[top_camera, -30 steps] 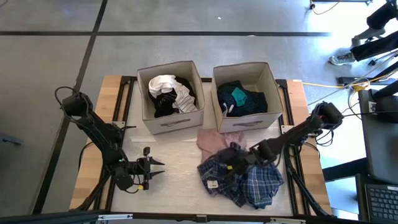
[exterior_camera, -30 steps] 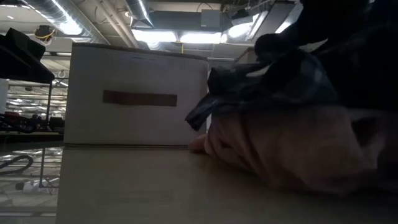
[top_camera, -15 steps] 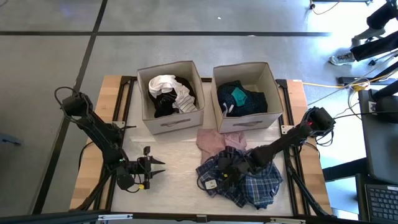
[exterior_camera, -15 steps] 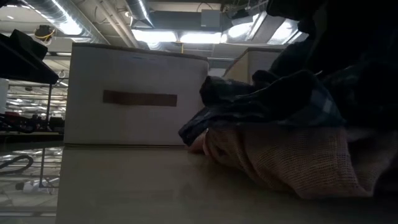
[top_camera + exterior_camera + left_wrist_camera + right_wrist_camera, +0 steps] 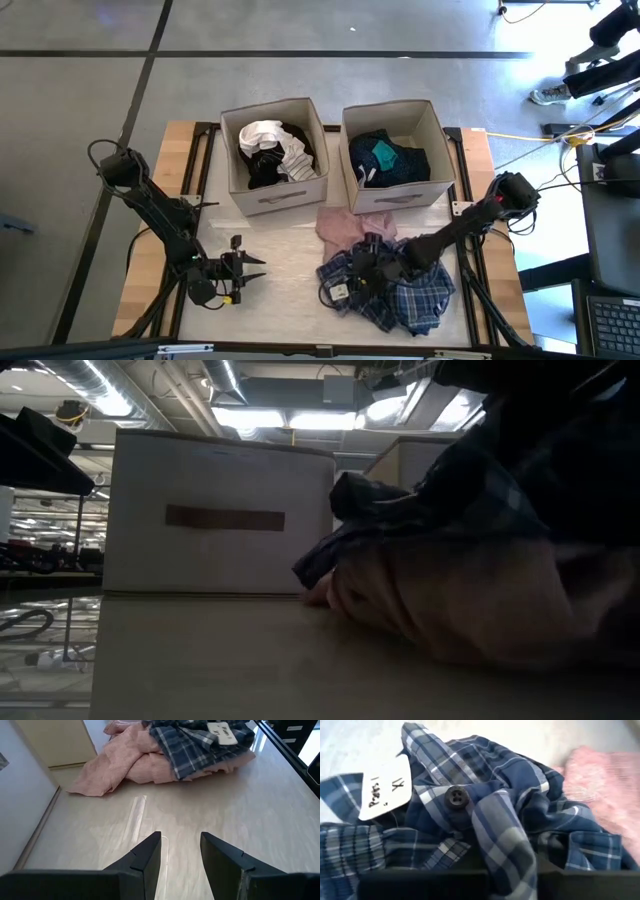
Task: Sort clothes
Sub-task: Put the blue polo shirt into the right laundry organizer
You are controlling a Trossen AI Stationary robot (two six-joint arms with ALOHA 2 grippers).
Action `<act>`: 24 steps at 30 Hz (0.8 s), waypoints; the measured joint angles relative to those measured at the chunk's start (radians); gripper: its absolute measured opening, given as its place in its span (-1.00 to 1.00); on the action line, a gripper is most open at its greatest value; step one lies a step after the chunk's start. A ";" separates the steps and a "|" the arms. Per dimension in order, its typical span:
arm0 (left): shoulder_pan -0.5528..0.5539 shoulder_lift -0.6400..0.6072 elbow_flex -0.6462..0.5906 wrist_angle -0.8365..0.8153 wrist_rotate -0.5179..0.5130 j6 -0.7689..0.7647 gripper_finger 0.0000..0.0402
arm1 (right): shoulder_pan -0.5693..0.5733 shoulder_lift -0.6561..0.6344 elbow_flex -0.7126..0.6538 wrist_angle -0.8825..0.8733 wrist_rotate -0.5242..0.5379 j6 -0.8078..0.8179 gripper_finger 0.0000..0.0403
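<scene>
The table [image 5: 290, 285] carries two beige boxes: the left box [image 5: 275, 196] already holds white, black and striped pieces, and the right box [image 5: 398, 192] holds dark pieces and a small teal item [image 5: 384, 151]. In front of the right box, two garments are not yet sorted: the dusty-pink garment [image 5: 340, 227] and, partly on top of it, the blue-plaid shirt [image 5: 400, 295]. The right gripper [image 5: 366, 268] has moved in the last second from above the heap down and toward the left edge of the plaid shirt, and now it sits low in the folds, close to the paper tag [image 5: 384, 790]. In the right wrist view, plaid cloth lies bunched over the fingers, so it probably pinches the shirt, and the fingers are nearly closed. In the low view the plaid folds have shifted a little on the pink cloth. This suggests the shirt is being taken for the lift to a box. The left gripper [image 5: 240, 268] has not moved; it waits near the front left of the table with fingers spread and nothing between them.
</scene>
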 joint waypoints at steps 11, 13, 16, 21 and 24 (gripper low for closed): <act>0.000 0.000 0.000 0.000 0.000 0.000 -0.37 | -0.001 0.000 0.256 -0.430 0.289 -0.016 -0.94; 0.000 0.000 0.000 0.000 0.000 0.000 -0.37 | -0.002 0.000 0.314 -0.490 0.325 -0.017 -0.92; 0.000 0.000 0.000 0.000 0.000 0.000 -0.37 | -0.002 0.000 0.403 -0.573 0.382 -0.024 -0.96; 0.000 0.000 0.000 0.000 0.000 -0.003 -0.37 | -0.002 0.000 0.532 -0.679 0.474 -0.043 -0.96; 0.000 0.000 0.000 0.000 0.000 -0.006 -0.37 | -0.002 0.000 0.602 -0.733 0.526 -0.049 -0.96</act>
